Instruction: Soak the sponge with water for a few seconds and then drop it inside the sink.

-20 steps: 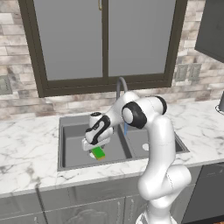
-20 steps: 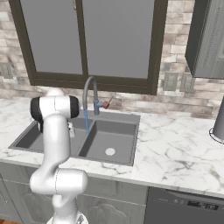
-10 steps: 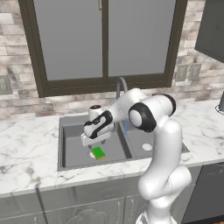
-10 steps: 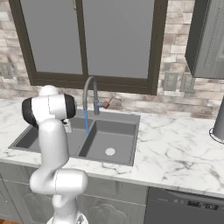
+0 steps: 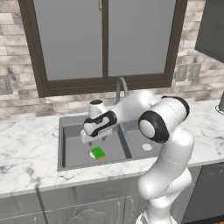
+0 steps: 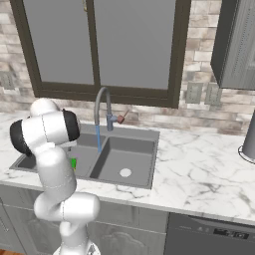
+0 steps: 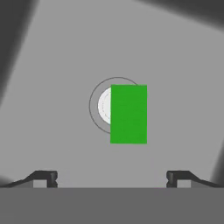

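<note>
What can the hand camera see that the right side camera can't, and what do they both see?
The hand view looks straight down on the sponge's whole green top, lying partly over a round pale drain, with the gripper open above it. The right base view adds the faucet, its blue water stream, the window and the marble counter. Both show the sponge inside the dark grey sink.

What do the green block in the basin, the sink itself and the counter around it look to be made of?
The small green rectangular sponge looks like soft foam: matte, with a yellow layer showing at its side. The dark grey double-basin sink looks like matte metal or composite, uniform with little gloss; which one is unclear. The white grey-veined countertop looks like polished marble, though as a render it could be laminate.
</note>
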Motion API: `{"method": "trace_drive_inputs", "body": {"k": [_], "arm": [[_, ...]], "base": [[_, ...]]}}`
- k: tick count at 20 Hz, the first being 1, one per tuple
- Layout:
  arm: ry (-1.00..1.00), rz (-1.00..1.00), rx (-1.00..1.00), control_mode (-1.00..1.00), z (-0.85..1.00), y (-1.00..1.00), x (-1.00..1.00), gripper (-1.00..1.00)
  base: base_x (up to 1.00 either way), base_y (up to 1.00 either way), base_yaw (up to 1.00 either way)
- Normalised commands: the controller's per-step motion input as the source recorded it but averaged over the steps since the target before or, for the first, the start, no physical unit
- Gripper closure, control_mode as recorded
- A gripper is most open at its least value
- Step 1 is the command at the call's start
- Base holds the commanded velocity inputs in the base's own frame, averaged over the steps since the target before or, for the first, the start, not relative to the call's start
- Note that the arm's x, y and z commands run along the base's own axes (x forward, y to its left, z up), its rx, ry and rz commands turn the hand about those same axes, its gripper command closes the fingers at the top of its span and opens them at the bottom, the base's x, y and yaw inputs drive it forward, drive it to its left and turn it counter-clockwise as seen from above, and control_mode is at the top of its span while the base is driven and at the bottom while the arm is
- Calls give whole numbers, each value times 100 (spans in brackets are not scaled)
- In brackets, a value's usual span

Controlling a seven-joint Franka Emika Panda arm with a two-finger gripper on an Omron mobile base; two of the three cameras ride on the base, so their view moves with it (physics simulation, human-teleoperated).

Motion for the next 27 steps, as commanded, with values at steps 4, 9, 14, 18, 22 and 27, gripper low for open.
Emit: {"method": "trace_drive_inputs", "body": {"k": [4,9,14,18,22,27], "arm": [[-4,0,0,-100,55,0,-33,-100],[-4,0,0,-100,50,0,-29,-100],[-5,0,0,-100,45,0,-42,-100],[-7,0,0,-100,42,0,-52,-100],[-7,0,0,-100,39,0,-52,-100],[-6,0,0,-100,36,0,-49,-100]], "base": [[0,0,0],[0,0,0],[0,0,0],[0,0,0],[0,0,0],[0,0,0]]}}
